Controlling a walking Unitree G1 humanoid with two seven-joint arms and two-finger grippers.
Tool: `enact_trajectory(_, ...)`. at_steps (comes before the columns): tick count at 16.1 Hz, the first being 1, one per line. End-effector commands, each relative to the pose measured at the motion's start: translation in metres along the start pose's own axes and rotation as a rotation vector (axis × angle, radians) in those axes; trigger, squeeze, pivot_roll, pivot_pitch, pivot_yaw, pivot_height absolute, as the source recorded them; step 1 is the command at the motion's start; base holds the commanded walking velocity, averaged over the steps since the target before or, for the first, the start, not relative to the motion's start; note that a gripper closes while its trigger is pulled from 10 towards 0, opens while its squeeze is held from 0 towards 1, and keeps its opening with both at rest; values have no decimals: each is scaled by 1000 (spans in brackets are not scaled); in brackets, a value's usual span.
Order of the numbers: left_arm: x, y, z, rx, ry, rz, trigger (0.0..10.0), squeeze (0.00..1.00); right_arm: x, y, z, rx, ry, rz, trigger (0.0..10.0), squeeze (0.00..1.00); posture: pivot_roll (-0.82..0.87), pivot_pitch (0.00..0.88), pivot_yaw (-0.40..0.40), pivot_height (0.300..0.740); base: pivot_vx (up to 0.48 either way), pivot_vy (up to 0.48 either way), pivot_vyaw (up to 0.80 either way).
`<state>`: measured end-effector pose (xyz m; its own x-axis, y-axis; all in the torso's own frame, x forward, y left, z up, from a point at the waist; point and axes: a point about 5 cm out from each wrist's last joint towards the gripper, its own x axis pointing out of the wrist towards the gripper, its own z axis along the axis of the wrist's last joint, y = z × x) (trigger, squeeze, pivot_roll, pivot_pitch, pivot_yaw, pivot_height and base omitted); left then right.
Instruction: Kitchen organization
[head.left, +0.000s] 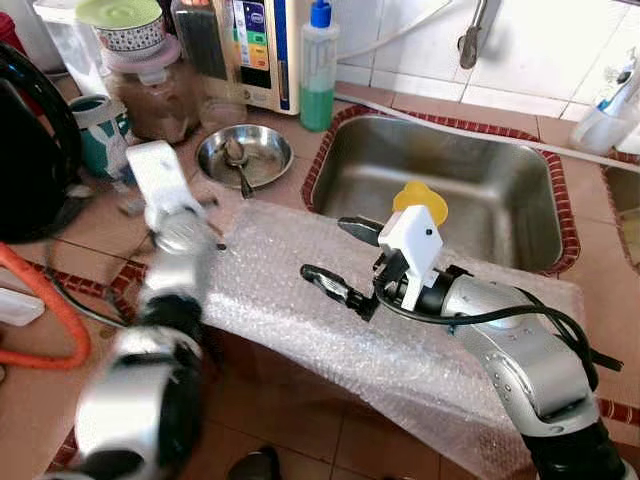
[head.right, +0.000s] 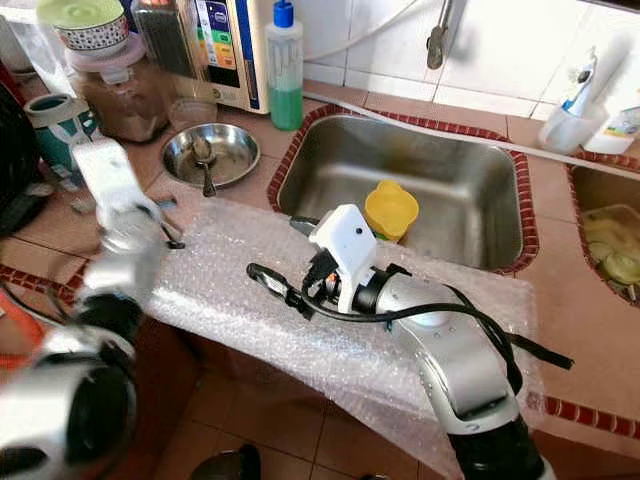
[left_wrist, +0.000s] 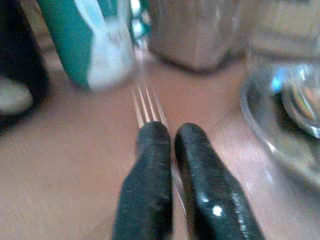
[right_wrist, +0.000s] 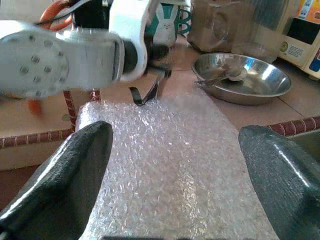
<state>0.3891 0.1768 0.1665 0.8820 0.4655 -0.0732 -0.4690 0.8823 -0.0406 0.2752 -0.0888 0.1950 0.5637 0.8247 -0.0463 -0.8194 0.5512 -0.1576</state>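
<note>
A fork (left_wrist: 146, 102) is clenched in the left gripper (left_wrist: 172, 165) over the counter (head.left: 95, 225), near the steel bowl (head.left: 245, 150) at far left. The fork is judged thin, stiff, light and slippery; the handle is best pinched mid-length. The right gripper (head.left: 345, 262) is held spread wide and empty above the bubble wrap (head.left: 300, 310). Tines are resolved in the left wrist view; they are blurred in the eye views.

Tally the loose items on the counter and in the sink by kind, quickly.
Forks: 1, held by the left gripper
Steel bowls: 1
Spoons: 1
Yellow cups: 1
Soap bottles: 1
Bubble wrap sheets: 1
Total: 6
</note>
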Motion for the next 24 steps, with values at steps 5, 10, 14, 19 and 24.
enact_trajectory(5, -13, -5, 3, 79, 62, 148, 10000, 1000, 4, 0, 2, -24, -8, 25, 10000, 0, -8, 127, -6, 740, 0, 0, 0)
enact_trajectory(10, -13, -11, 15, 56, 139, 189, 10000, 1000, 5, 0, 2, -28, -8, 28, 10000, 0, -8, 123, -7, 740, 0, 0, 0)
enact_trajectory(14, -6, -18, 40, -58, 183, 159, 10000, 1000, 7, -1, 2, -33, -11, 31, 10000, 0, -9, 118, -7, 740, 0, 0, 0)
enact_trajectory(19, 3, -19, 59, -162, 222, 138, 10000, 1000, 7, -1, 2, -37, -13, 26, 10000, 0, -14, 117, -1, 740, 0, 0, 0)
enact_trajectory(24, -1, -28, 49, -242, 353, 105, 10000, 1000, 7, -1, 3, -41, -13, 23, 10000, 0, -14, 118, 3, 740, 0, 0, 0)
